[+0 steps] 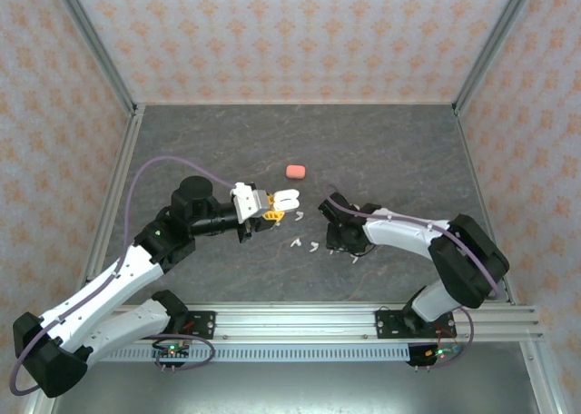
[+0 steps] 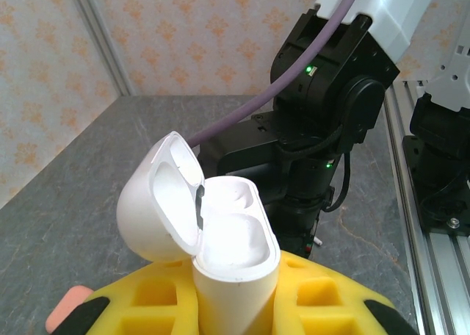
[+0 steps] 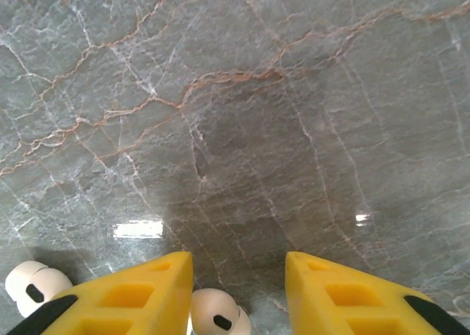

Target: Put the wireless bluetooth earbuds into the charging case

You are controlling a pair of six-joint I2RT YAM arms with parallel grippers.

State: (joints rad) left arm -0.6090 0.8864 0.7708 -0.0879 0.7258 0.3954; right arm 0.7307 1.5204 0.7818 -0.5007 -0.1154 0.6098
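Grey, red-veined stone forms the counter inside papered walls, and a few white earbuds lie loose on it between the two arms, with a pink case farther back. The left fingers pinch a white charging case upright, its lid hinged open and its wells apparently empty. The right fingers hang spread just above the counter with one earbud at the gap between them. The step in hand looks like the first pick-up, which calls for lowering and closing squarely on that small rounded piece without flicking it away.
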